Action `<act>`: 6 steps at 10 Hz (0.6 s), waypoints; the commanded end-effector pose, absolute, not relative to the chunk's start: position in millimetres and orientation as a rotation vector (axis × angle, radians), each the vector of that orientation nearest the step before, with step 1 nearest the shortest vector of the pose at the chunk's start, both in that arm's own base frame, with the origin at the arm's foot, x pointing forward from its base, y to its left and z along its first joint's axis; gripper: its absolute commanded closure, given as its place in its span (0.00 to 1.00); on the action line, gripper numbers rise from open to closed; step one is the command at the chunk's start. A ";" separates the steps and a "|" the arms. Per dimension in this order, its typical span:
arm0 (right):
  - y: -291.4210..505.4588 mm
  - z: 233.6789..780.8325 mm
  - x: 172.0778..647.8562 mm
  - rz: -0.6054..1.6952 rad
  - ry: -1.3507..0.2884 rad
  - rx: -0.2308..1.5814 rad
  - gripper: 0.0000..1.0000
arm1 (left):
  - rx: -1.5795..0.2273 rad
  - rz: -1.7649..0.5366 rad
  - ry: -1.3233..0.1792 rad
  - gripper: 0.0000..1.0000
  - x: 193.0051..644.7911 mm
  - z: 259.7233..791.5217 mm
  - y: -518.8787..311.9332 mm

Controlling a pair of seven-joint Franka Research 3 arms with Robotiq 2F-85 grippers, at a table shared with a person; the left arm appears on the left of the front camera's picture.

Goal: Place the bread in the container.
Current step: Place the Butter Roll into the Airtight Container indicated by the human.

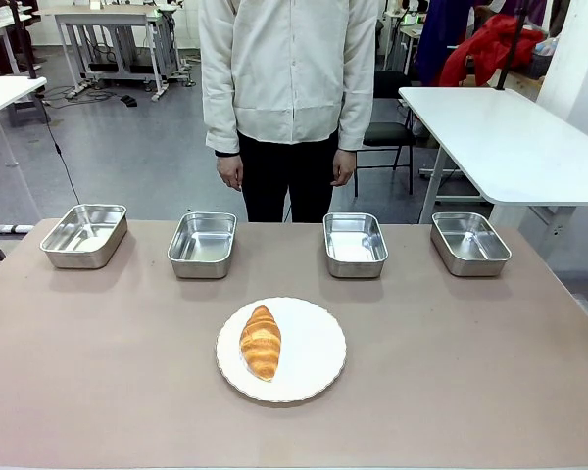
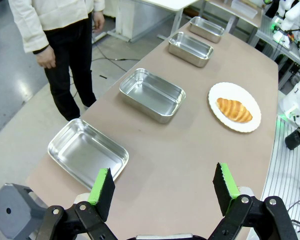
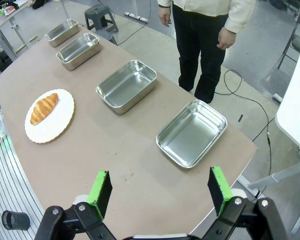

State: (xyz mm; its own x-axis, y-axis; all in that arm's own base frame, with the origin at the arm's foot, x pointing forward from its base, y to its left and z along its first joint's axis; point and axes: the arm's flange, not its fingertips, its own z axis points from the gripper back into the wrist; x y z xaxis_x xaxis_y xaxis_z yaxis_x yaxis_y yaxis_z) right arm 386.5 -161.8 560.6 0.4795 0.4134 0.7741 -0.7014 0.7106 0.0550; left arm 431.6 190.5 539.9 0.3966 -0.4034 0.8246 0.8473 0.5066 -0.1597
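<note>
**benchrat:** what's the layout, going left to right?

**crumbs42:** the left tool hangs above the surface well left of the white plate, out past the row's end, fingers spread wide. Then there's a row of four steel containers behind the plate. The far-left container is well off to the plate's left. The second container is behind it and a bit left, and the third container is behind it and a bit right. The far-right container is well off to its right. All four show bare shiny steel inside.

**benchrat:** ok, and the bread?

**crumbs42:** the bread is lying on the plate, left of the plate's middle, with its long axis pointing toward the container row. A person stands behind the plate at the far side of the surface. The right tool hangs above the surface well right of the plate, beyond the far-right container, and it's spread wide too.
</note>
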 end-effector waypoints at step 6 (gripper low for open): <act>-162.1 561.7 389.0 0.717 -0.845 0.400 0.00 | -0.636 -0.872 -0.825 0.00 430.0 541.6 190.4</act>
State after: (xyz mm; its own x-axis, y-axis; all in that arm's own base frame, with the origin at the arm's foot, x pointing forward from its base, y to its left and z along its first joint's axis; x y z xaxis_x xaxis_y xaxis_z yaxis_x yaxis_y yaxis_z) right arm 386.5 -161.8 560.6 0.4794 0.4134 0.7741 -0.7014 0.7106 0.0550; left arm 431.6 190.5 539.9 0.3966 -0.4034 0.8246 0.8473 0.5066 -0.1597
